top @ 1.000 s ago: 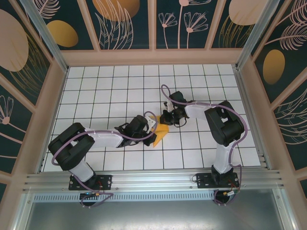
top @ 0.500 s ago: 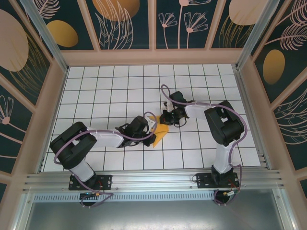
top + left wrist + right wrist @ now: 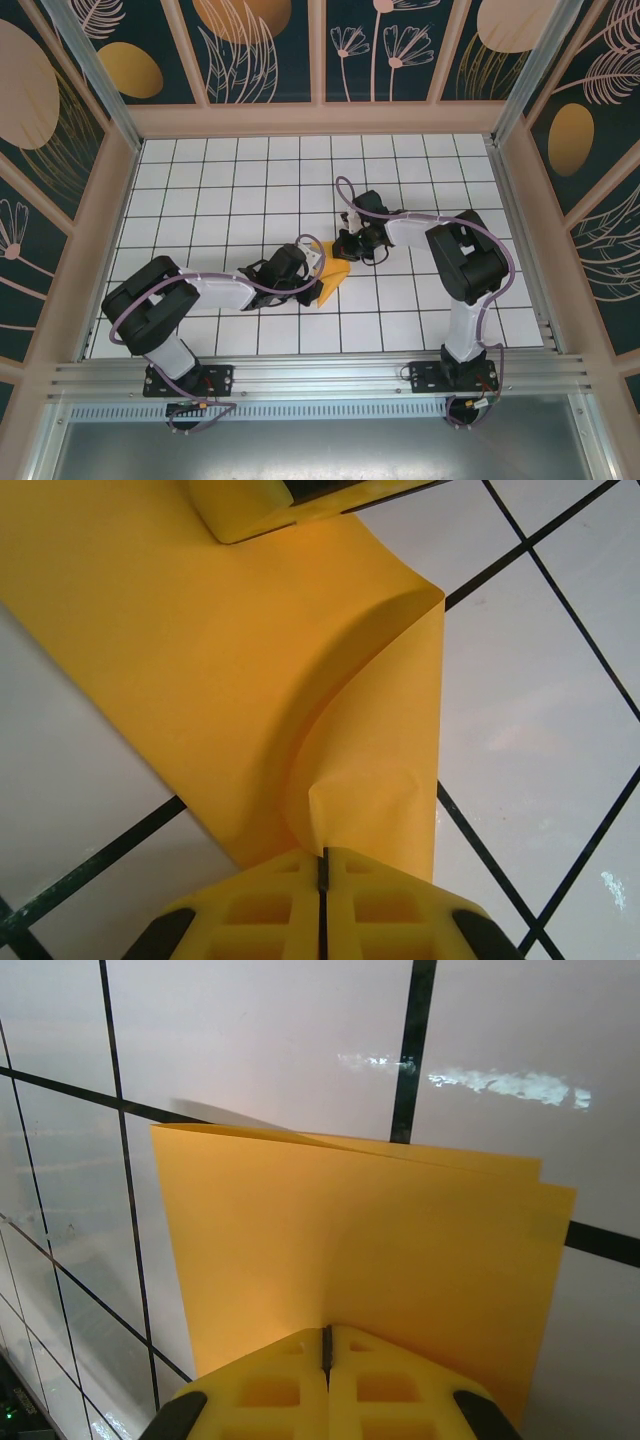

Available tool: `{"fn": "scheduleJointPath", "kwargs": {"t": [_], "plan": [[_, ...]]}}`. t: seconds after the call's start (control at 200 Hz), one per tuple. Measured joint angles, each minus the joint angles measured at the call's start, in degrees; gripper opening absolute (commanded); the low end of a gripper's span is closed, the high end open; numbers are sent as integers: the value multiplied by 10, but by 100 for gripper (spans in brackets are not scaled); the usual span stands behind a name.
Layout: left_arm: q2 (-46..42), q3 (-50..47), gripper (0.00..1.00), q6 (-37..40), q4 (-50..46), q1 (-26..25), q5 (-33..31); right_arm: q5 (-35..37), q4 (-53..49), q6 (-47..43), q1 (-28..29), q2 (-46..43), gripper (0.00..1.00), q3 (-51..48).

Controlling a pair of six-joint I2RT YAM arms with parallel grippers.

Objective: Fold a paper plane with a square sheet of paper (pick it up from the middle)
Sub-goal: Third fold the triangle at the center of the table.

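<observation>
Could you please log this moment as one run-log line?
left gripper: shut on paper | right gripper: shut on paper | paper: folded, curved between them

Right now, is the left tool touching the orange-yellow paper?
Touching. In the left wrist view the left tool is shut on the paper, its edge caught in the closed seam.

The sheet of paper (image 3: 336, 272) is plain orange-yellow, shading to deeper orange inside its curl. The table (image 3: 200, 180) has glossy white tiles ruled by a black grid. The walls (image 3: 270, 50) are dark teal, with pale pink line-drawn leaves and flowers and with orange and peach ovals, framed in pale peach strips. The left gripper (image 3: 322, 865) and right gripper (image 3: 327, 1338) are yellow, with black at the sides. The left arm (image 3: 215, 290) and right arm (image 3: 465, 260) are black and white, with purple cables. The front rail (image 3: 320, 375) is silver-grey.
</observation>
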Motion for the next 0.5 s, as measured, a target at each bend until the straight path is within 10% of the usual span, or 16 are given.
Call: {"fn": "scheduleJointPath", "kwargs": {"t": [0.5], "plan": [[-1, 0, 9, -2, 0, 0, 0, -1, 0, 0, 0, 0, 5, 0]]}}
